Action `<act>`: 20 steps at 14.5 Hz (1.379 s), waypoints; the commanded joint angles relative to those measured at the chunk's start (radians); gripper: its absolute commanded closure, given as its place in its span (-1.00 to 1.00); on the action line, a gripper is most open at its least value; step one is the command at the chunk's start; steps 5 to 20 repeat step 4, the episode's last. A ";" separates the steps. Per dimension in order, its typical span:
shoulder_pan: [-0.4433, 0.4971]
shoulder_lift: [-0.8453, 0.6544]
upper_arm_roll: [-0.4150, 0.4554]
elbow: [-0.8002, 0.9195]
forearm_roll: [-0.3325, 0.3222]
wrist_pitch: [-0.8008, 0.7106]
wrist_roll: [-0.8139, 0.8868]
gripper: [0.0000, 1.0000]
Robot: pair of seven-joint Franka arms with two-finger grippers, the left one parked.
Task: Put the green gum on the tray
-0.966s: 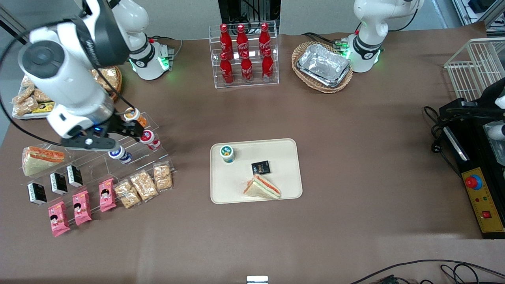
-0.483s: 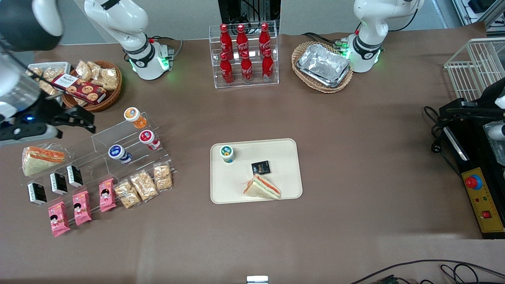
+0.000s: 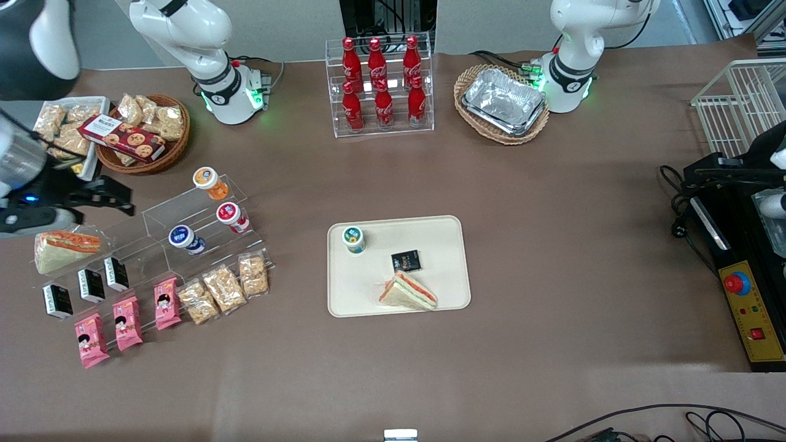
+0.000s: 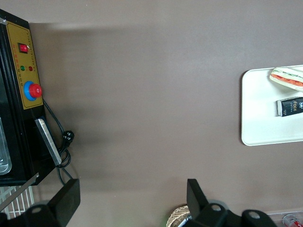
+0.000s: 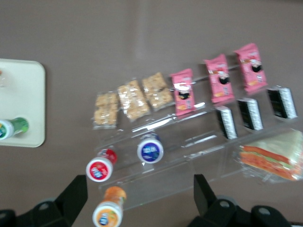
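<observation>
The green gum (image 3: 354, 238) stands upright on the cream-white tray (image 3: 436, 236), near the tray's corner that lies toward the working arm's end and farther from the front camera. It also shows in the right wrist view (image 5: 12, 127), at the tray's edge (image 5: 23, 90). A black packet (image 3: 406, 261) and a sandwich (image 3: 408, 291) share the tray. My gripper (image 3: 123, 197) hangs open and empty at the working arm's end of the table, high above the clear stepped shelf (image 3: 184, 215), well apart from the tray. In its wrist view the gripper (image 5: 139, 198) has its jaws spread wide, holding nothing.
The shelf holds orange (image 3: 209, 181), red (image 3: 231, 216) and blue-lidded (image 3: 185, 239) bottles, with black packs, pink packs and snack bags beside a wrapped sandwich (image 3: 61, 247). A snack basket (image 3: 144, 132), a cola rack (image 3: 381, 86) and a basket of foil trays (image 3: 502, 103) stand farther back.
My gripper has moved from over the shelf's bottles toward the working arm's end of the table, open and empty throughout. The green gum has stayed on the tray.
</observation>
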 commanded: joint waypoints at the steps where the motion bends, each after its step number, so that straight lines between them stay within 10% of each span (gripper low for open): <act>1: 0.097 -0.022 -0.164 0.025 -0.011 -0.029 -0.064 -1.00; 4: 0.157 -0.028 -0.270 0.027 -0.006 -0.029 -0.074 -1.00; 20: 0.157 -0.028 -0.270 0.027 -0.006 -0.029 -0.074 -1.00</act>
